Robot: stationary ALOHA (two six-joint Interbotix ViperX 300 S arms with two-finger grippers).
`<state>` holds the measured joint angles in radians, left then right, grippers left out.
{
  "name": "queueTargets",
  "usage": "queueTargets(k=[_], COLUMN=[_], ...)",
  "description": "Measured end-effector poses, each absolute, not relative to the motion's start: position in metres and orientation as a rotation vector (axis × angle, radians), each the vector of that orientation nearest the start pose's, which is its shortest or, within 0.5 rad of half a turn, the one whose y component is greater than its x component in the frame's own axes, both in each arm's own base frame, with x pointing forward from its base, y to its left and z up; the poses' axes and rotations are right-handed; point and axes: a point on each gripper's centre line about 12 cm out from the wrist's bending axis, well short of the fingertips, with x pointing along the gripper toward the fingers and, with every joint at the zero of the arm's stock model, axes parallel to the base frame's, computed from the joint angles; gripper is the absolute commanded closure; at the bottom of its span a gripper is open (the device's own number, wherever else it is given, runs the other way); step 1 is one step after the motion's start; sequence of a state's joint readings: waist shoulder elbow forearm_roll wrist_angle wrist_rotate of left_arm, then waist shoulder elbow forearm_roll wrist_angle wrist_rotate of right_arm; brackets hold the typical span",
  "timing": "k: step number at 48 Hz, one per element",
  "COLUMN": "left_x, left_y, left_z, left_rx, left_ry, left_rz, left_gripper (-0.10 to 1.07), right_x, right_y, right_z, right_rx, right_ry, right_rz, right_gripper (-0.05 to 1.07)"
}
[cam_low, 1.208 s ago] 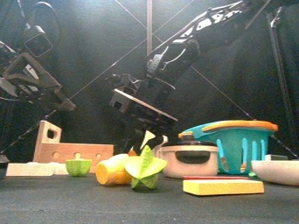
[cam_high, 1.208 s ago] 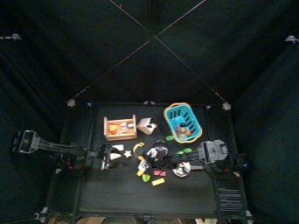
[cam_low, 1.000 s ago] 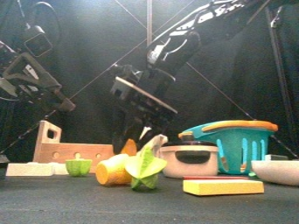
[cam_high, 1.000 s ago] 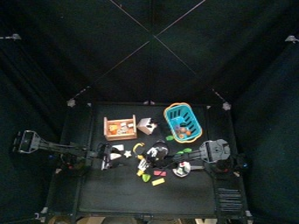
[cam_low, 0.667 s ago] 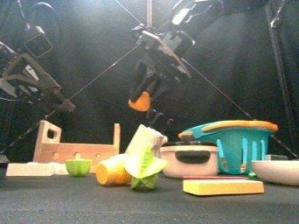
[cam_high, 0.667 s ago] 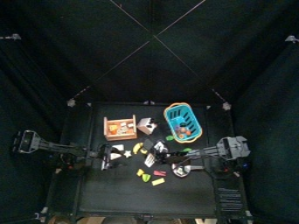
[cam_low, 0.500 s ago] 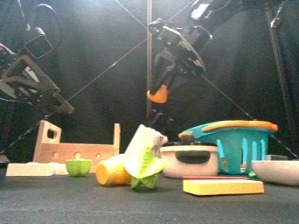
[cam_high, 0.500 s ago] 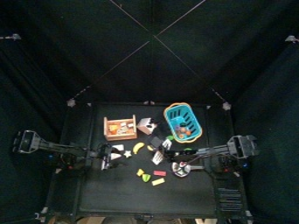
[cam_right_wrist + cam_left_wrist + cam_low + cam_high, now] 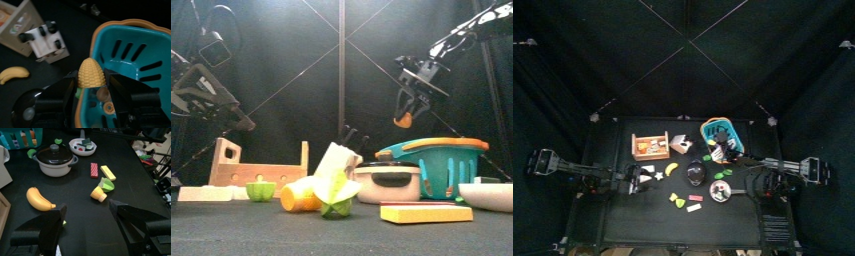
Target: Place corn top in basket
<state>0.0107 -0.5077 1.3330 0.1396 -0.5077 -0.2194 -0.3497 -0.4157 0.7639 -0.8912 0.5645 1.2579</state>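
We see the right gripper [image 9: 89, 86] with its jaws clenched on the corn top [image 9: 90, 73], which sits pinched between them, yellow tip pointing away from the wrist. It hangs in the air just above the near rim of the teal basket [image 9: 147, 56]. The left gripper [image 9: 87, 214] rests low over the table [image 9: 73, 193], jaws spread wide and holding nothing.
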Motion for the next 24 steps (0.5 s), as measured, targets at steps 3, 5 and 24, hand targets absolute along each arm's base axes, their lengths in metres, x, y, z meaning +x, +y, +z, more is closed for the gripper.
queueTargets(k=[3, 5, 24], left_x=[0.222, 0.221, 0.222], left_y=[-0.006, -0.006, -0.005], left_z=[0.160, 0.160, 0.160], left_rx=[-0.107, -0.107, -0.108], left_ry=[0.325, 0.325, 0.325], left_rz=[-0.041, -0.041, -0.039], left_gripper=[-0.02, -0.02, -0.02], right_x=[0.251, 0.247, 0.235], right_y=[-0.161, -0.168, -0.218], right_z=[0.244, 0.238, 0.188], right_rx=[0.399, 0.414, 0.543], right_ry=[0.558, 0.555, 0.558], right_rz=[-0.924, -0.933, -0.944], right_gripper=[0.32, 0.32, 0.19])
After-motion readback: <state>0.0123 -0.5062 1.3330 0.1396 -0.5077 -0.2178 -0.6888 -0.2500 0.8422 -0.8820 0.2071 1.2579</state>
